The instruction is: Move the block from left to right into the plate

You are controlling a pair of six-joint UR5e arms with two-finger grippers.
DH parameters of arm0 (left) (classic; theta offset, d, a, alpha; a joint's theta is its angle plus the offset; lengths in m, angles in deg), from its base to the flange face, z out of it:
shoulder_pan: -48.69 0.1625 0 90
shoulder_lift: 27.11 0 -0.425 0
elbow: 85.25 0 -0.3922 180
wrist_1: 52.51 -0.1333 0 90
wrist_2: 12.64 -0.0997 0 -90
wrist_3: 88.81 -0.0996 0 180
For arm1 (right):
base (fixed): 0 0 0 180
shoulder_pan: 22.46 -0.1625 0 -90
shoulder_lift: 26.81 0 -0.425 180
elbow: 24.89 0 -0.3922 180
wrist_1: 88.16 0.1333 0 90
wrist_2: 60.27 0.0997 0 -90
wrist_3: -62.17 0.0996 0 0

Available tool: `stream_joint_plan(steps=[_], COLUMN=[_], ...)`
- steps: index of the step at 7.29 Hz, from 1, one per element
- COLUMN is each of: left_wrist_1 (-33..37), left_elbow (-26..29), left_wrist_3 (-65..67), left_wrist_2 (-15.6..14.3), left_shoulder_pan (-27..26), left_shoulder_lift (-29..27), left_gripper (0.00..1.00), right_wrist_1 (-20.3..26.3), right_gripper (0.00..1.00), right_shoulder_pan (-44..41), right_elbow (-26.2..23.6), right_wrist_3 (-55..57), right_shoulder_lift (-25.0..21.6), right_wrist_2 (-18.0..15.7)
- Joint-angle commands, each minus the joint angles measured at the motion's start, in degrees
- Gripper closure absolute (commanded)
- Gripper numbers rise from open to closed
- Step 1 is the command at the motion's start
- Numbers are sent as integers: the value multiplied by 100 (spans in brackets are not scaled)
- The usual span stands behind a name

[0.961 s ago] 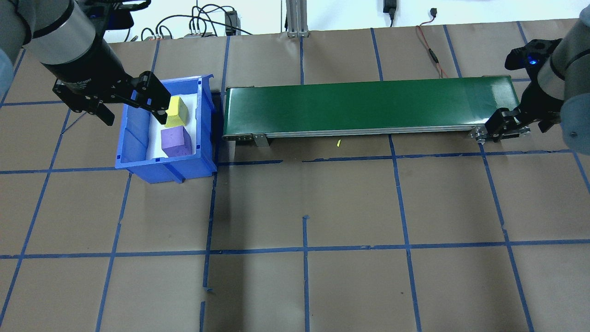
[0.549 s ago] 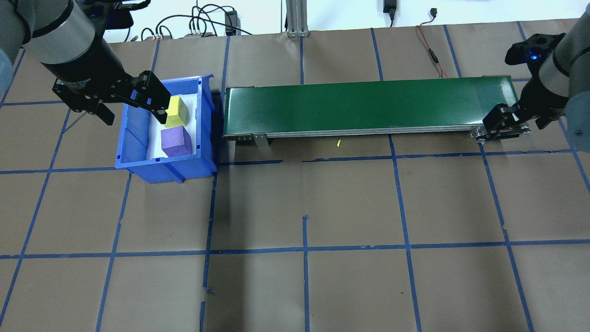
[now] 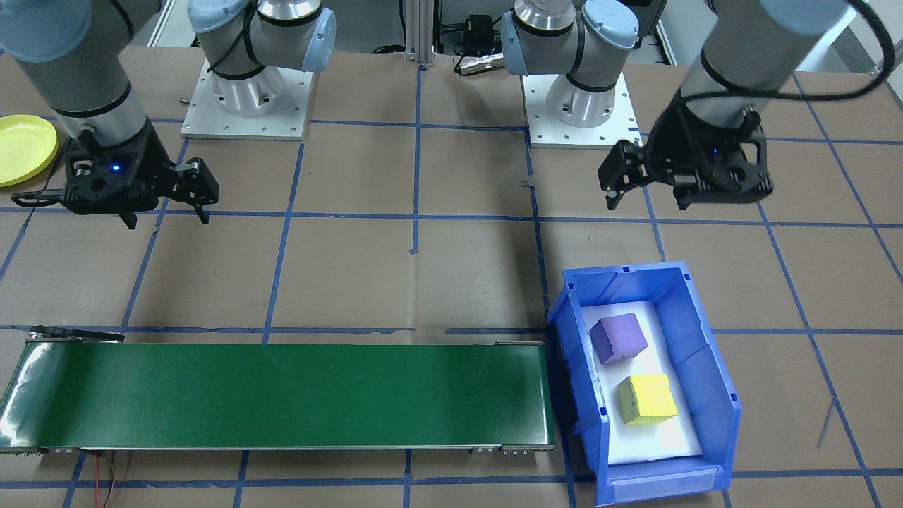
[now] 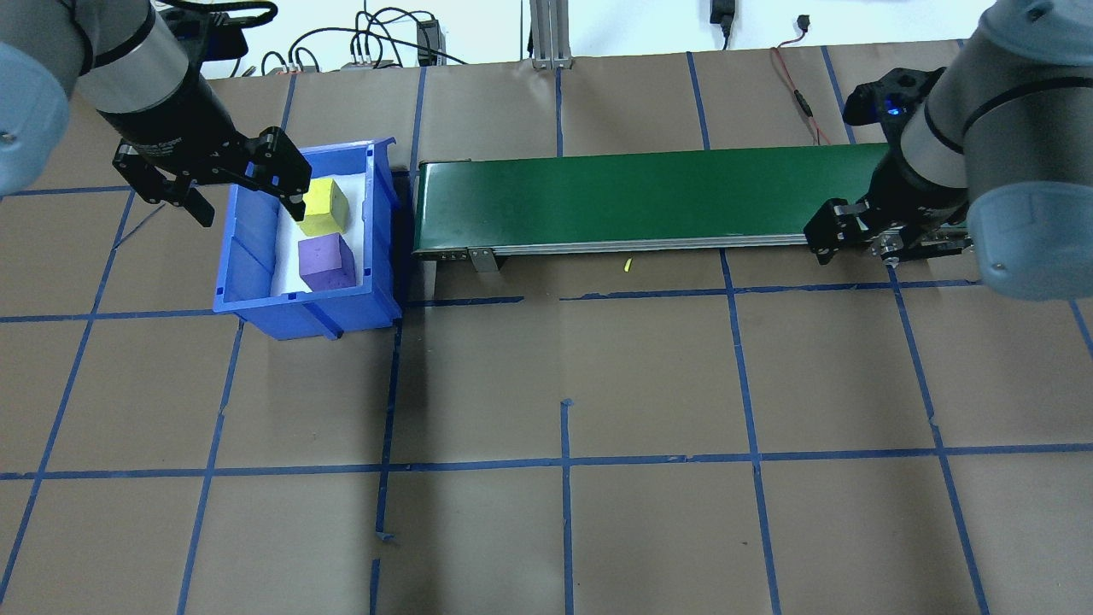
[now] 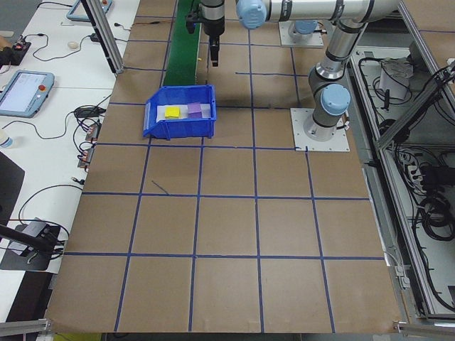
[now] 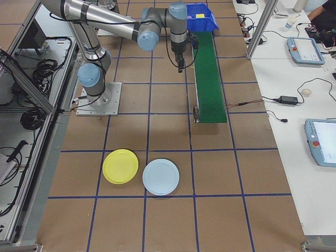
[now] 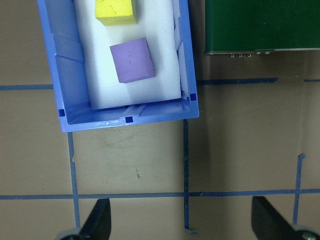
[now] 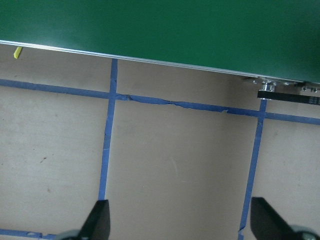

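Observation:
A yellow block (image 4: 324, 206) and a purple block (image 4: 326, 263) lie on white foam inside a blue bin (image 4: 254, 295). They also show in the front view as the yellow block (image 3: 647, 398) and the purple block (image 3: 619, 338). My left gripper (image 4: 248, 205) hangs open and empty high over the table in front of the bin. In its wrist view the purple block (image 7: 132, 60) is ahead of the spread fingertips (image 7: 97, 222). My right gripper (image 4: 858, 246) is open over the table at the conveyor's right end. The yellow plate (image 3: 25, 148) lies on the table behind it.
A long green conveyor (image 4: 649, 201) runs from the bin toward my right side. A light blue plate (image 6: 160, 177) lies beside the yellow plate (image 6: 120, 166). A small yellow scrap (image 4: 627, 266) lies in front of the belt. Cables run along the far edge.
My right arm has swung left, carrying its open gripper along the conveyor's front edge. My left gripper shifted only slightly in front of the bin and stays open.

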Motion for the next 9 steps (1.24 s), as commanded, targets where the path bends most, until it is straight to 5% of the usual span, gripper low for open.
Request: stream_joint_plan(steps=[1, 4, 5, 9], left_wrist_1=[-892, -1635, -1888, -2118], left_elbow=[55, -146, -312, -542], left_wrist_3=[-66, 196, 798, 312], left_wrist_2=[25, 59, 399, 350], left_shoulder_pan=[355, 338, 295, 347], left_shoulder_lift=[-896, -1716, -1734, -2067], left_gripper=[0, 0, 0, 0], right_wrist_1=[48, 337, 338, 356], right_gripper=[0, 0, 0, 0], right_shoulder_pan=[-244, -262, -262, -262], right_elbow=[-56, -100, -109, -109], right_wrist_3=[52, 53, 61, 61], right_shoulder_lift=[-46, -73, -73, -82], right_wrist_2=[-78, -148, -131, -157])
